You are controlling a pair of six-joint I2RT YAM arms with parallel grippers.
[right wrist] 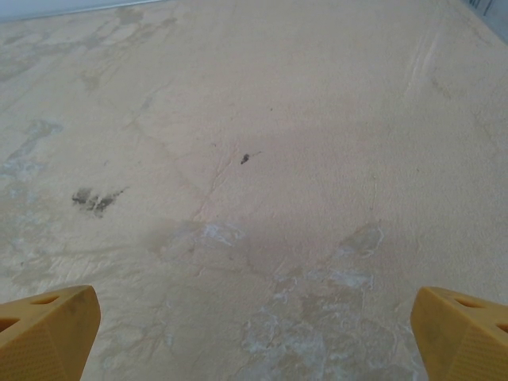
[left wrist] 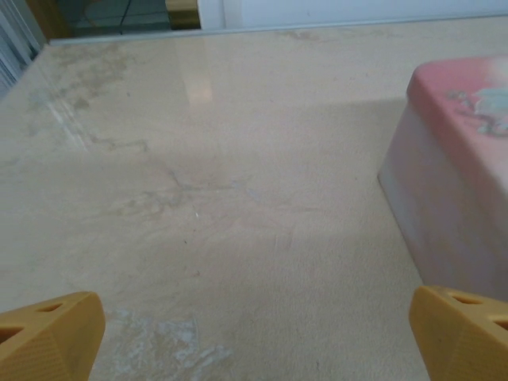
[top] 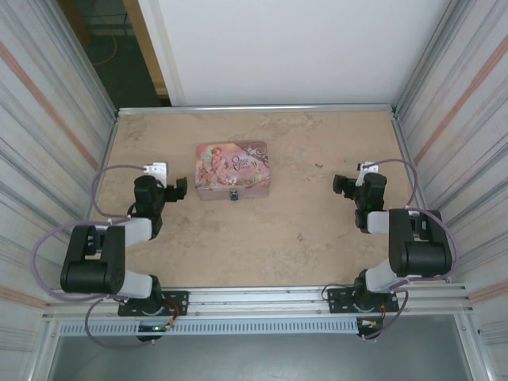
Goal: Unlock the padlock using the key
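Currently left gripper (top: 179, 189) jaws spread wide, empty, just beside pink tin (top: 232, 167). Padlock (top: 234, 194) sits at tin's near front edge. Likely light, stiff, slick metal; pinch blue body, not shackle. Right gripper (top: 343, 186) wide open, empty, well apart from tin.

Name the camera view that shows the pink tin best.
The top external view: the whole pink tin lies in frame, illustrated lid up, with the small blue padlock at its near side. The left wrist view catches one blurred corner and side wall at its right edge. The right wrist view faces stained table.
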